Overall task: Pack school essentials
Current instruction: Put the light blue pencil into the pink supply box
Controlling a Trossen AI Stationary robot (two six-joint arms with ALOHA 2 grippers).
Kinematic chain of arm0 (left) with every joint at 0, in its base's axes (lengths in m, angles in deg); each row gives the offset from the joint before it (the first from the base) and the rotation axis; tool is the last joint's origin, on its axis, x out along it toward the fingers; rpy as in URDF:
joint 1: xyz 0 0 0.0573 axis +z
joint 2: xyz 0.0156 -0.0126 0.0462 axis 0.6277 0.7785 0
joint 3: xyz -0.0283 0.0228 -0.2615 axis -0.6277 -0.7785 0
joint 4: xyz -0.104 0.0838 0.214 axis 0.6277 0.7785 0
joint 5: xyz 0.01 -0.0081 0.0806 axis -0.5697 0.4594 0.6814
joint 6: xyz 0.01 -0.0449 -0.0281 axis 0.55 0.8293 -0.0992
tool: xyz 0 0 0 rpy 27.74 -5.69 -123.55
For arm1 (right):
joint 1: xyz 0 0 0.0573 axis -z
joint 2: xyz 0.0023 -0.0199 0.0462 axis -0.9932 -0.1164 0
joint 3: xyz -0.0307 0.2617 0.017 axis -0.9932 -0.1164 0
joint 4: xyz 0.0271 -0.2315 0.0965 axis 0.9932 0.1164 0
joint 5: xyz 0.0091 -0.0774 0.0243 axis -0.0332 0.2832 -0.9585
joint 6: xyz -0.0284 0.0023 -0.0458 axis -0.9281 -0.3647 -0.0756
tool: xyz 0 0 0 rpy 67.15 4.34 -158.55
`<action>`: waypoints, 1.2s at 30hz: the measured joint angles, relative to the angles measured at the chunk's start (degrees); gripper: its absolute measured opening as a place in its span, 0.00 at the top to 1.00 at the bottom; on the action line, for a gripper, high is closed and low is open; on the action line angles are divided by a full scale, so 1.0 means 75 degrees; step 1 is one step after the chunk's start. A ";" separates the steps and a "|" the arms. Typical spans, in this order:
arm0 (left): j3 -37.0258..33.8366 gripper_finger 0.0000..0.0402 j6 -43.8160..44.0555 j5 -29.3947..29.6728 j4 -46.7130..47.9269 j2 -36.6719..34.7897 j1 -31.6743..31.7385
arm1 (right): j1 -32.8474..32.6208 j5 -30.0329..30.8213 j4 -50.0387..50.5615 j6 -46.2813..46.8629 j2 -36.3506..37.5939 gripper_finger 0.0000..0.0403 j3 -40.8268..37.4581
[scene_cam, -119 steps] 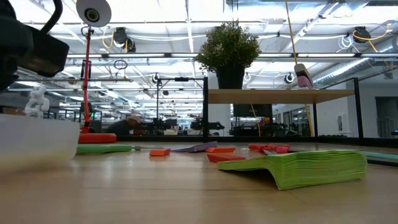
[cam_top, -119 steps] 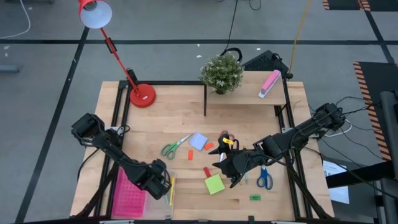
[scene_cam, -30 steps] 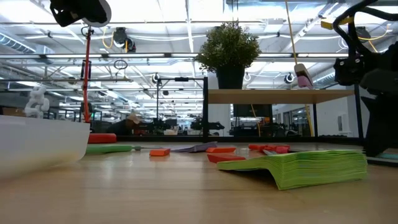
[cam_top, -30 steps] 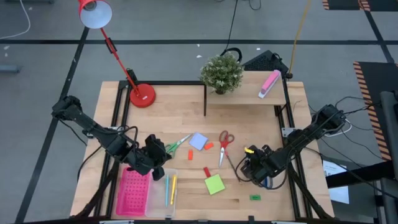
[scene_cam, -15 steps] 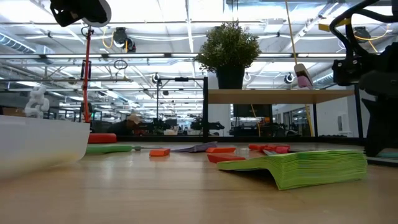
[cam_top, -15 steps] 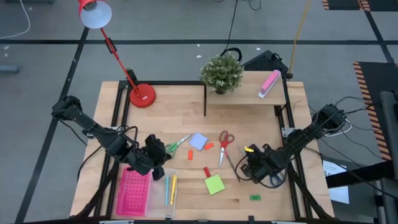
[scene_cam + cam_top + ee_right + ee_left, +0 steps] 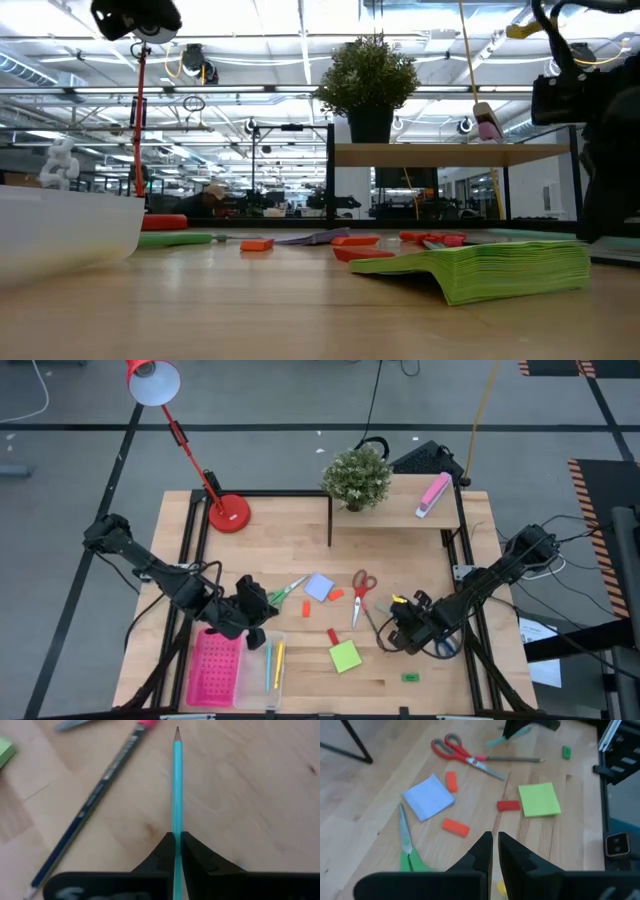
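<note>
The right gripper (image 7: 176, 846) is clamped on a turquoise pencil (image 7: 176, 785), its two fingers pressed against the shaft, the sharpened tip pointing out over the wooden table (image 7: 280, 550). Seen from above, this gripper (image 7: 392, 637) sits low at the table's right side, just left of the blue-handled scissors (image 7: 442, 647). Beside the held pencil lies one dark blue pencil (image 7: 90, 805) with a pink end, flat on the wood.

The left gripper (image 7: 493, 845) hangs with its fingers almost together and nothing between them, above the near-left part of the table beside the clear bin (image 7: 258, 678).

Three pairs of scissors are out: red-handled (image 7: 360, 588) at the centre, green-handled (image 7: 276, 597) to its left, blue-handled at the right. Two note pads lie on the table, a pale-blue one (image 7: 319, 587) and a green one (image 7: 346, 656) nearer the front. Three red or orange blocks (image 7: 455, 827) are scattered between them, and one small green block (image 7: 410, 678) rests near the front edge. Inside the bin are a pink perforated tray (image 7: 212, 672) and a few thin pens (image 7: 273, 665); their exact number cannot be told.
</note>
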 joint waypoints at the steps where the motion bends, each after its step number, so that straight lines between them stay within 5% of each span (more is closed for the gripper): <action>1: 0.0000 0.92 -0.0089 0.0000 -0.0122 0.0000 0.0023 | 0.0000 0.0012 -0.0136 -0.0276 0.0021 0.97 0.0001; 13: 0.0000 0.90 -0.1192 -0.0024 -0.1294 0.0281 0.0126 | 0.0259 0.0413 -0.2340 -0.3212 0.0036 0.98 0.0012; 19: 0.0000 0.71 -0.1965 -0.0104 -0.2496 0.0903 0.0302 | 0.0517 0.0409 -0.3272 -0.4628 0.0039 0.98 0.0020; 27: 0.0000 0.45 -0.4116 -0.0197 -0.4720 0.2340 0.0854 | 0.0656 0.0216 -0.3349 -0.4958 0.0042 0.97 0.0023; 36: 0.0053 0.34 -0.5318 -0.0501 -0.6308 0.3830 0.1623 | 0.0653 0.0202 -0.3350 -0.4996 0.0043 0.97 0.0023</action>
